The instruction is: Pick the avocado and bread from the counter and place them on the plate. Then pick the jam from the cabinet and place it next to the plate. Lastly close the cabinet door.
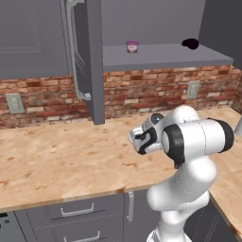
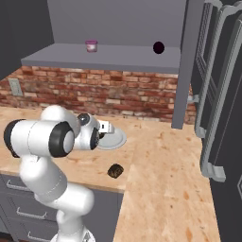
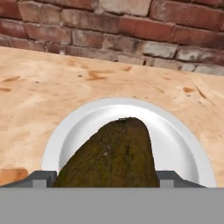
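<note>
Red brick ran behind the beige tabletop (image 2: 165, 156), where the white arm hid part of the plate (image 2: 115, 140) in the right base view. From the hand view, the tool (image 3: 105, 177) pinched the avocado (image 3: 113, 153) just over the plate, its tips cut off at the bottom edge. Mottled bread (image 2: 115, 170) lay near the tabletop's front edge. Up on the cabinet (image 1: 165, 56) shelf stood the jam (image 1: 132, 46), beside a dark lump (image 1: 190, 44), perhaps fruit. Two cabinet doors (image 1: 87, 56) stood open.

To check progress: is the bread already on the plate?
No, the bread lies on the counter, apart from the plate.
</note>
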You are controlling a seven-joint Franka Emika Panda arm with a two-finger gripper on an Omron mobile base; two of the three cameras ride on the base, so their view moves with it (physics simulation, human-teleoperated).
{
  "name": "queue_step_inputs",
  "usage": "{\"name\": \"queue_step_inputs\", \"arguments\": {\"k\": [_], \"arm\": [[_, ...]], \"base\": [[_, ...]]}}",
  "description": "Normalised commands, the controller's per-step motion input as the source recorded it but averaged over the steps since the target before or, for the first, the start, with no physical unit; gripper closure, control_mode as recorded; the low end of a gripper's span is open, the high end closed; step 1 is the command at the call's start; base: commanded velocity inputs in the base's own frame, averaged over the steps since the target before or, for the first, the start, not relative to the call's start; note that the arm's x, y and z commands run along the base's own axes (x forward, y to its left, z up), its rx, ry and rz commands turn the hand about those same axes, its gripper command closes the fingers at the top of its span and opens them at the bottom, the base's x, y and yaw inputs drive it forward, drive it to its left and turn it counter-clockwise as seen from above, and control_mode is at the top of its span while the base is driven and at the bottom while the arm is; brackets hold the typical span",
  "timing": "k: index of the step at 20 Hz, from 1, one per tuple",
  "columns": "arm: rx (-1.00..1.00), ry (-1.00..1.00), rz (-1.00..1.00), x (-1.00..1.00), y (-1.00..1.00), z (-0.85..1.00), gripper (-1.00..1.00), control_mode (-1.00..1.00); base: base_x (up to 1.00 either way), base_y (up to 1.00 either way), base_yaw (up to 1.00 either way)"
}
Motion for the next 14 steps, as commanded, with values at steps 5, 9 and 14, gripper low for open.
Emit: {"name": "queue_step_inputs", "arguments": {"k": [5,9,14], "arm": [[0.00,0.00,0.00,0.23,0.02,-0.23,1.00,-1.00],[0.00,0.00,0.00,0.18,0.00,-0.28,1.00,-1.00],[0.00,0.00,0.00,0.17,0.00,-0.27,1.00,-1.00]], "base": [[0.00,0.00,0.00],[0.00,0.00,0.00],[0.00,0.00,0.00]]}}
